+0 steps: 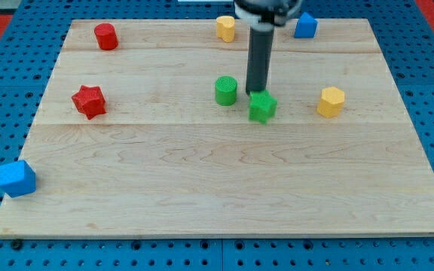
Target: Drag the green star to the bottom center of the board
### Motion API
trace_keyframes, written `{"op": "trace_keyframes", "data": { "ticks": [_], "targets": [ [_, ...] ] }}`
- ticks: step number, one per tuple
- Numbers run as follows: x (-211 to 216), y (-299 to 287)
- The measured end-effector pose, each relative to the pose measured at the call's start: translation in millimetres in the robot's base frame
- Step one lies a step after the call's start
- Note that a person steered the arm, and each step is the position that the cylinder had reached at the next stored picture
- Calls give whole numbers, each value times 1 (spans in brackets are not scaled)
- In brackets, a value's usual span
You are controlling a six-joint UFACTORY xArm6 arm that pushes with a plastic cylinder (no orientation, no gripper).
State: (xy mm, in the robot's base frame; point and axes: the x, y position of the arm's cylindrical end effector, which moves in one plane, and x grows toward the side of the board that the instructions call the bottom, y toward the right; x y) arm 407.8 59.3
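Observation:
The green star (262,107) lies near the middle of the wooden board (217,188), slightly toward the view's right. My tip (255,92) comes down from the view's top and rests at the star's upper left edge, touching or nearly touching it. A green cylinder (226,90) stands just to the view's left of my tip.
A yellow hexagon block (331,102) lies right of the star. A red star (89,102) and red cylinder (106,36) are at the left. A yellow heart (226,28) and a blue block (305,26) sit at the top. A blue cube (16,179) overhangs the bottom left edge.

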Motion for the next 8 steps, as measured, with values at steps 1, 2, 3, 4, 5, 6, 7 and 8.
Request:
{"op": "trace_keyframes", "data": {
  "ticks": [1, 2, 3, 4, 5, 6, 7, 8],
  "targets": [
    [29, 20],
    [43, 57],
    [65, -25],
    [58, -79],
    [47, -73],
    [45, -100],
    [46, -109],
    [93, -107]
  ]
}}
